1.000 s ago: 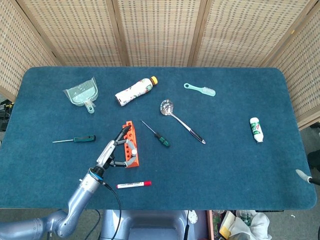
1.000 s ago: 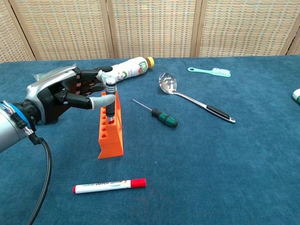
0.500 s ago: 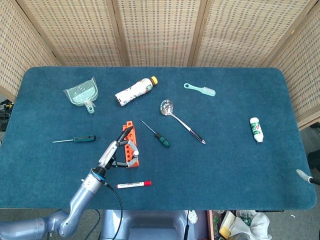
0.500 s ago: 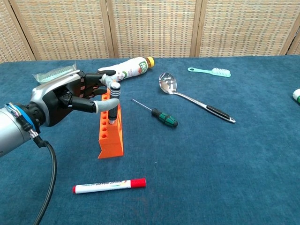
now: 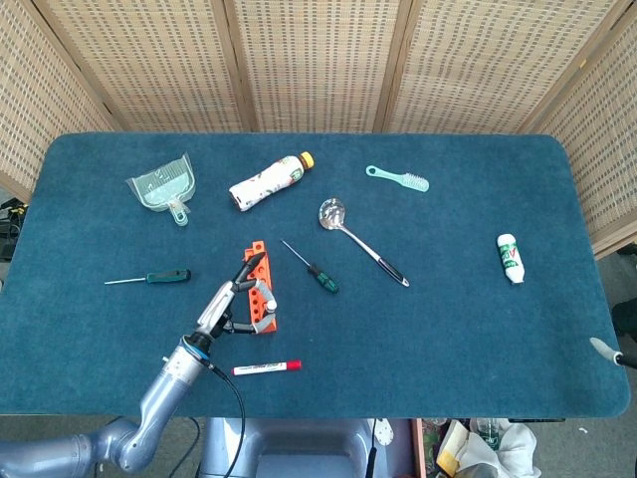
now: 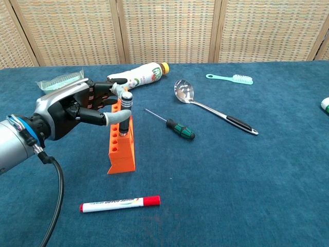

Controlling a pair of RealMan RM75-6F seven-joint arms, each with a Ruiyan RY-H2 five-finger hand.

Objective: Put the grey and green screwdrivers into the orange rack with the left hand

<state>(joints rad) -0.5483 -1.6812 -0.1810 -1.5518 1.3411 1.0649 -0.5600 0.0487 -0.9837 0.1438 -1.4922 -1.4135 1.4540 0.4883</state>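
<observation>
Since a second ago your left hand (image 6: 77,105) has dropped a bit and the grey screwdriver (image 6: 124,114) has sunk lower into the orange rack (image 6: 122,145) — barely any change in the last half second. Your fingers are pinched on its handle, shaft upright in a rack hole. First driver looks nearly done; you've yet to let go. The green screwdriver (image 6: 177,127) lies untouched on the table (image 6: 247,175) right of the rack, another green-handled one (image 5: 149,278) well to the left. Right hand is barely visible, at the right edge.
</observation>
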